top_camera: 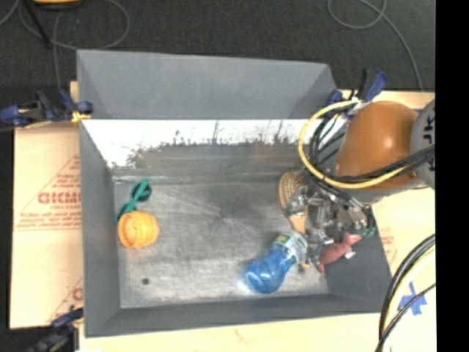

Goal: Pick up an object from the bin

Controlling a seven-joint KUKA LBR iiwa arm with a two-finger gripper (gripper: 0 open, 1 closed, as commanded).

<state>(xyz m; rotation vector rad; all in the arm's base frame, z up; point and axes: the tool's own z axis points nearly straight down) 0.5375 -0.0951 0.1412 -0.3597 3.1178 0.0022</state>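
Working low at the right end of the bin (212,108), the gripper (316,233) is hanging just over the pale neck of a blue bottle (265,273). The bottle is lying on its side near the front wall, its fat end pointing left. Whether the gripper is apart or together I cannot tell, since the wrist and cables are hiding it. A red piece (338,253) is lying just to its right and a tan lump (289,189) is sitting just behind, so the spot is crowded. I am judging the bottle the likeliest pick, though nothing is showing it clamped yet. The step is calling for a straight descent onto the narrow neck, closing across it and not along it. It is also calling for staying clear of the red piece, so that two things are not getting pinched together. The rounded body is looking slippery and may roll if nudged. An orange ball (138,229) with a teal loop is lying well apart at the left.
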